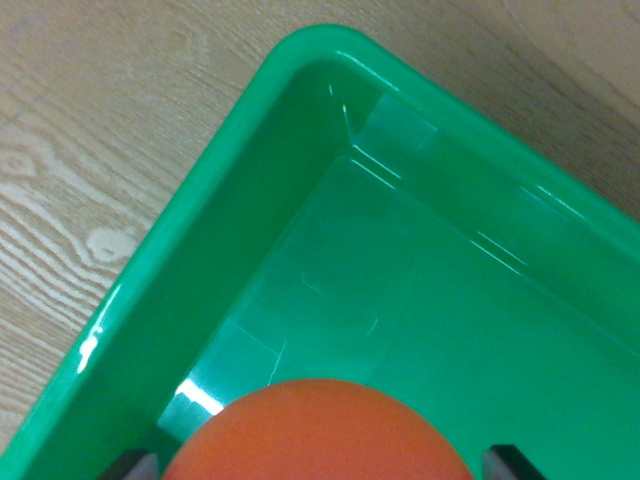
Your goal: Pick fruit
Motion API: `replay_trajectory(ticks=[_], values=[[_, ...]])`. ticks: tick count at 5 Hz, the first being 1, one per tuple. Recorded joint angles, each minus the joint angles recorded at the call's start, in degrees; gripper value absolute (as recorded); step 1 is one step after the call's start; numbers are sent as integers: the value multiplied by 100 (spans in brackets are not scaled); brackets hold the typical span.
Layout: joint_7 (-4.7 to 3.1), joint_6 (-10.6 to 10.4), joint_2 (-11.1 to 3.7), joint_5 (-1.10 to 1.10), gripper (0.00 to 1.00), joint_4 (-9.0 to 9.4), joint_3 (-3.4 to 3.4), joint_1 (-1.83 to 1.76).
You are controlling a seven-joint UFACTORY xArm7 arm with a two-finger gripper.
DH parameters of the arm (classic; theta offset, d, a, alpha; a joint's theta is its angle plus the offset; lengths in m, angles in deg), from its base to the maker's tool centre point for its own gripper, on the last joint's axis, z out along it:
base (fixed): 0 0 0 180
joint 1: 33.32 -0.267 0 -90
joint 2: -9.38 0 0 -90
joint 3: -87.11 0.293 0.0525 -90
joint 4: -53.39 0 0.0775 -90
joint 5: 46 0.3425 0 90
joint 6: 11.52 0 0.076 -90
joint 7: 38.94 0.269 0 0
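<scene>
Fruit (318, 432) sits at the bottom edge of the wrist view, a round, matte orange thing between two dark fingertips (512, 462) of the pincer (318, 465), one showing at each lower corner. They seem to flank it closely, but whether the pincer is clamped on it I cannot tell; contact is out of frame. Beneath the fruit lies a green tray (300, 110), glossy moulded plastic with rounded corner and sloped walls, its floor bare beyond the fruit. Outside the tray's rim runs the bench (110, 150), pale wood grain. I judge this the carrying or placing step; next calls for lowering gently and parting the fingers.
</scene>
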Motion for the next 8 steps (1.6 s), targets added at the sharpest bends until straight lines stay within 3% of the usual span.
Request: replay_trajectory(ticks=[1,2,3,4,5,6,7,8], values=[[0,0,0,0,100,0,0,0],[-4,256,88,8,100,-168,1,3],[-4,256,88,8,100,-168,1,3],[-8,497,172,16,100,-326,3,5],[-8,497,172,16,100,-326,3,5],[-12,730,252,24,100,-479,4,8],[-12,730,252,24,100,-479,4,8],[-16,937,323,31,100,-615,5,10]])
